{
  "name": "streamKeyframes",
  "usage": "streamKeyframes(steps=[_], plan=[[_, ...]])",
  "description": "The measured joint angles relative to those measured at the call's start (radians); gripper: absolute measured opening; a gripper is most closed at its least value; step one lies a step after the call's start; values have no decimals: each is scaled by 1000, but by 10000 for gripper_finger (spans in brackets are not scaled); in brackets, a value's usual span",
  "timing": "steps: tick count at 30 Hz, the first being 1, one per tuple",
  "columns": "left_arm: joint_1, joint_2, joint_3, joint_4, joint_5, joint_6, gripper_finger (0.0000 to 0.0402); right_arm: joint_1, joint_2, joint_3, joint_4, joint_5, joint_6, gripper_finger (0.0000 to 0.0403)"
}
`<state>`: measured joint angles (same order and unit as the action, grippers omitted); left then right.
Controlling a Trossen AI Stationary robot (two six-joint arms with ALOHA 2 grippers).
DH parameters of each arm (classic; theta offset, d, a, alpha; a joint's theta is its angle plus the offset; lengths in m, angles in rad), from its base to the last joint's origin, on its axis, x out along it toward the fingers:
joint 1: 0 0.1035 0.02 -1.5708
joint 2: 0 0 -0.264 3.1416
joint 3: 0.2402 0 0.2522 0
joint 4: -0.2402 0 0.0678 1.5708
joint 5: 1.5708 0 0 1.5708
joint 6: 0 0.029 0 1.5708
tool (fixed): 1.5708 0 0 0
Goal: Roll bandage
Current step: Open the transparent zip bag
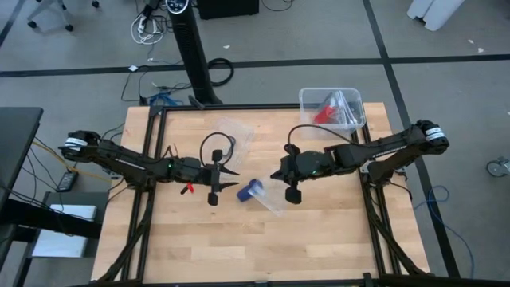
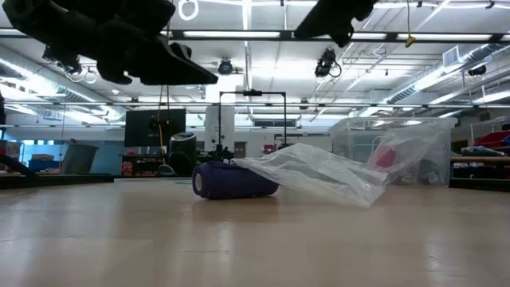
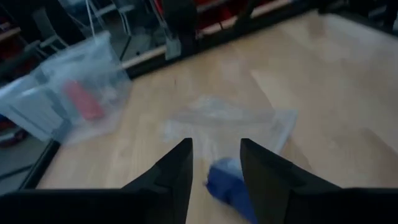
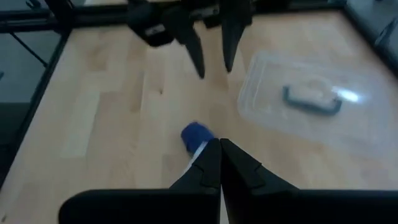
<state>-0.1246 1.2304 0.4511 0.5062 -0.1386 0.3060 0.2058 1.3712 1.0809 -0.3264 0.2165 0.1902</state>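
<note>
Pale wood-plank table (image 1: 199,247), smooth and matte. Near its middle, bandage (image 1: 253,190): small navy roll lying on its side, one end against a crinkled clear plastic bag (image 1: 275,199). Soft fabric, light, probably squashy and prone to unwinding; best pinched across the round sides. Left claw (image 1: 235,182) well above table, parted, grasping nothing. Right claw (image 1: 276,174) opposite, clenched, empty. Clear bin (image 1: 331,108) at far corner.
</note>
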Motion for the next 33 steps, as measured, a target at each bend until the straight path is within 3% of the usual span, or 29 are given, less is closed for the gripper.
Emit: streamKeyframes(steps=[7,14,19,25,33], plan=[[0,2,0,-19,5,-35,138,73,227,-20,121,10,114,27],[-1,7,0,-32,-17,-87,138,141,416,42,117,169,280,82],[-2,32,0,-27,-60,-112,138,175,537,164,-40,245,315,113],[-2,68,-1,-17,-77,-131,137,182,667,347,-306,315,359,118],[-2,73,-1,-1,-77,-132,137,175,708,411,-368,318,406,119]])
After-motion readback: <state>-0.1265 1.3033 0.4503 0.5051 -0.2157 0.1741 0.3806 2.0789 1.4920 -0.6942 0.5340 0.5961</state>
